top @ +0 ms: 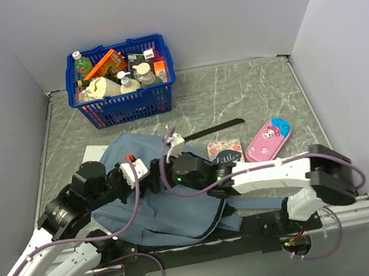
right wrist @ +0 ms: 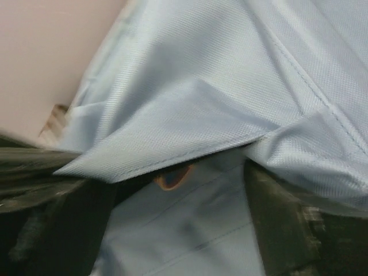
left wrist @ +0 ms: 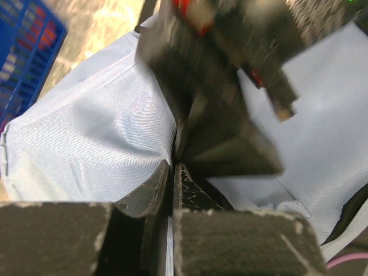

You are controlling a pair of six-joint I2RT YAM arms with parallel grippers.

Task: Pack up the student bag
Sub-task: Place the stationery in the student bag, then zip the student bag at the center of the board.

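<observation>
The student bag (top: 155, 206) is a grey-blue fabric backpack in front of the arm bases, its upper fabric held up off the table. My left gripper (top: 149, 173) is over its upper part. In the left wrist view its fingers (left wrist: 150, 187) are pressed together at a dark fold of the bag's fabric (left wrist: 98, 132), pinching it. My right gripper (top: 173, 155) is just to the right of the left one. In the right wrist view its fingers (right wrist: 276, 213) stand wide apart, with a flap of bag fabric (right wrist: 190, 115) draped over them. A small orange-rimmed shape (right wrist: 172, 177) shows under the flap.
A blue basket (top: 129, 105) full of bottles and packets stands at the back. A pink pencil case (top: 268, 139), a small patterned card (top: 224, 151) and a black strap (top: 215, 129) lie right of the bag. A white sheet (top: 91, 153) pokes out at its left.
</observation>
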